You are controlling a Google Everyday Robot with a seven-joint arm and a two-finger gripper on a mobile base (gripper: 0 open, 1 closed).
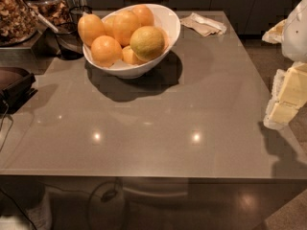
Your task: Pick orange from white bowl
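The orange (147, 42), the largest and palest fruit, dull yellow with a greenish tinge, lies at the front right of the white bowl (125, 70). The bowl stands at the back of the grey table and holds several smaller bright orange fruits (106, 50) beside and behind the orange. My gripper (287, 97), white and pale yellow, hangs at the right edge of the view over the table's right side. It is far to the right of the bowl, nearer the camera, and touches nothing.
A dark glass cup (68, 41) stands just left of the bowl. Jars of snacks (17, 13) sit at the back left. A dark flat object (14, 83) lies at the left edge. A crumpled napkin (204, 24) lies behind the bowl to the right.
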